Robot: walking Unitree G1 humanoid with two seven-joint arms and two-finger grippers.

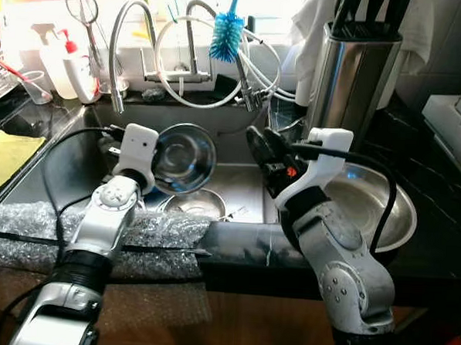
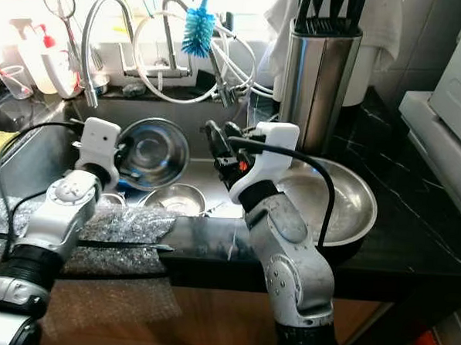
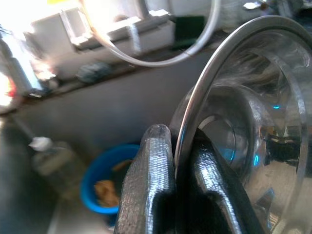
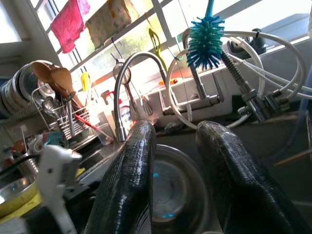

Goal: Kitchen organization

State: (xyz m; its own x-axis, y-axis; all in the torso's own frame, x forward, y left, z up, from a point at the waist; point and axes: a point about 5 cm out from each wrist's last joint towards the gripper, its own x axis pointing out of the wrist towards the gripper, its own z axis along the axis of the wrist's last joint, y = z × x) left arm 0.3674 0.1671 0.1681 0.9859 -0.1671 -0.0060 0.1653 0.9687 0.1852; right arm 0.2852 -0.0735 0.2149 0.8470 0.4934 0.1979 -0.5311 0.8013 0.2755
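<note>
The left gripper (image 3: 183, 146) is clamped on the rim of a round, shiny stainless-steel bowl (image 1: 183, 156), one black finger (image 3: 148, 180) on either side of the thin metal edge. The bowl is held tilted up on its side over the steel sink (image 1: 241, 185), its open mouth facing the robot. Below it in the basin sits a second, smaller steel bowl (image 1: 195, 205), and the left wrist view catches a blue round dish (image 3: 105, 183) with something brownish inside — too blurred to name.

The right gripper (image 4: 175, 175) hovers over the sink just beside the tilted bowl, its two fingers parted with nothing between them. To its right, a wide shallow steel basin (image 2: 345, 200) rests on the black marbled counter (image 2: 413, 221), in front of a tall cylindrical steel knife holder (image 2: 317, 76). Behind the sink stand a curved grey tap (image 1: 129, 43) and a blue bristled bottle brush (image 1: 226, 35). Bubble wrap (image 1: 26, 231) lies along the sink's front edge.
</note>
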